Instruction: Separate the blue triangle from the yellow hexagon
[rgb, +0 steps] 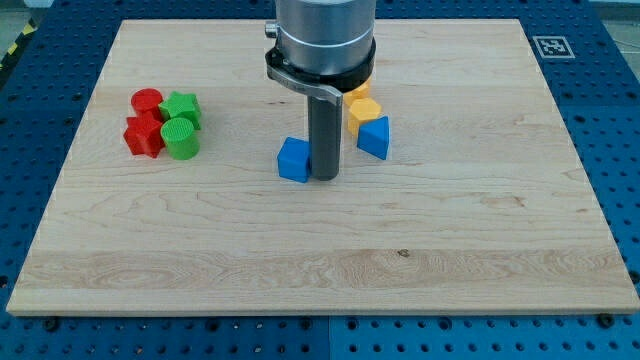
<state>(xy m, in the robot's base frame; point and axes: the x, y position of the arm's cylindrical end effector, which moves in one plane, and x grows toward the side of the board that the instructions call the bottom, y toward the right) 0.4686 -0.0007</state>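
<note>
We stand our rod upright near the middle of the wooden board (480, 230), my tip (323, 178) planted between two blue blocks; there is no pincer on this arm, so nothing opens, closes or holds. The blue triangle (374, 137) sits just beside the tip at about two o'clock, touching or nearly touching the yellow hexagon (361, 110) at its eleven o'clock, with another yellow block (358, 91) partly hidden behind our arm. The blue cube (294, 159) rests against the rod at nine o'clock. The risk, as we judge it: a push toward twelve o'clock would drive the triangle into the hexagon and carry both along together, and any sweep toward nine would shove the cube instead. The triangle itself hides the contact line, so we cannot tell how tightly the pair sits. Well apart at ten o'clock, two red blocks (145, 122) and two green blocks (182, 124) cluster, out of the way.
</note>
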